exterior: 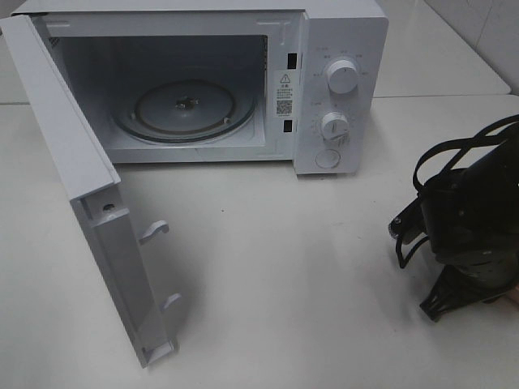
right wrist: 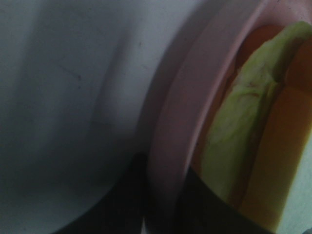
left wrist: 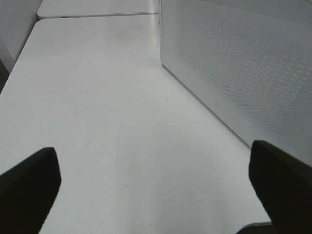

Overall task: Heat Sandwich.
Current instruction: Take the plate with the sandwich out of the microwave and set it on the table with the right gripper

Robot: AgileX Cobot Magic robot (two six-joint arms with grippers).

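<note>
White laminate forms the table (exterior: pixel 268 267), on which a white microwave (exterior: pixel 340 49) stands with its door (exterior: pixel 89 203) swung fully open, exposing the glass turntable (exterior: pixel 185 109) inside the cavity. Two control knobs (exterior: pixel 341 77) sit on the front panel beside the cavity. The right gripper (right wrist: pixel 163 195) is closed on the rim of a pink plate (right wrist: pixel 170 126), one dark finger lying outside the rim and the other inside it. The sandwich (right wrist: pixel 243 131) rests on that plate just beyond the inner finger, its pale green layer and golden-brown crust showing close up and blurred. In the high view the right arm (exterior: pixel 470 219) covers the plate. The left gripper (left wrist: pixel 153 192) hangs above bare table with its fingers (left wrist: pixel 29 187) spread wide and holding nothing, the outer face of the microwave's open door just beside one finger.
</note>
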